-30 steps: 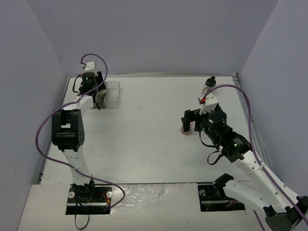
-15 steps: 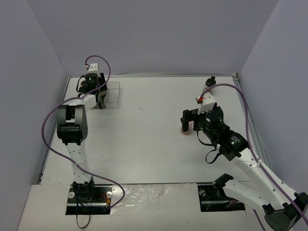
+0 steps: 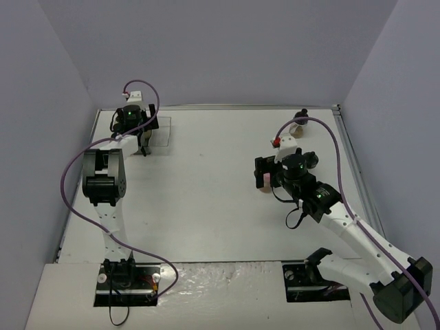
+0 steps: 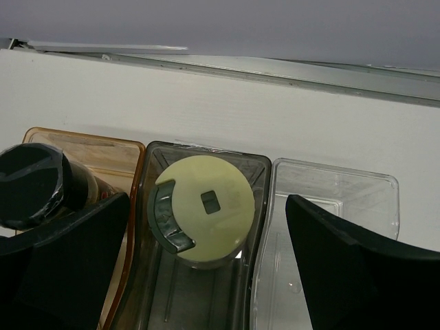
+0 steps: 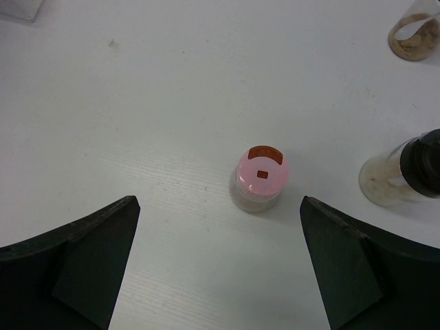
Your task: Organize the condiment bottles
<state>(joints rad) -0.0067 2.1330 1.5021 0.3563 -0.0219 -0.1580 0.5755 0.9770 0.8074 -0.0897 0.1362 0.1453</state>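
The left pincer (image 4: 207, 199) hangs over the three-compartment tray (image 4: 141, 165) at the far left corner of the table (image 3: 206, 199). It is released: its two dark fingers (image 4: 75, 254) stand wide apart, one over the tray's brown section and one over its clear section, neither touching a bottle. Between them, upright in the grey middle section, stands the yellow-capped bottle (image 4: 201, 210). In the brown section beside it leans a dark black-capped bottle (image 4: 31, 185), its cap against the tray's near left edge.

Well apart from the tray, across the table to its right, the right pincer (image 5: 218, 199) is also released, jaws spread wide and holding nothing. Below and between them the pink-capped bottle (image 5: 261, 177) stands upright on the bare table. Just to its right is a clear bottle with a black cap (image 5: 405, 172), brown powder inside. Farther from the tray, near the table's back right corner, is another clear bottle (image 5: 416, 27), cut off by the edge of the wrist view.
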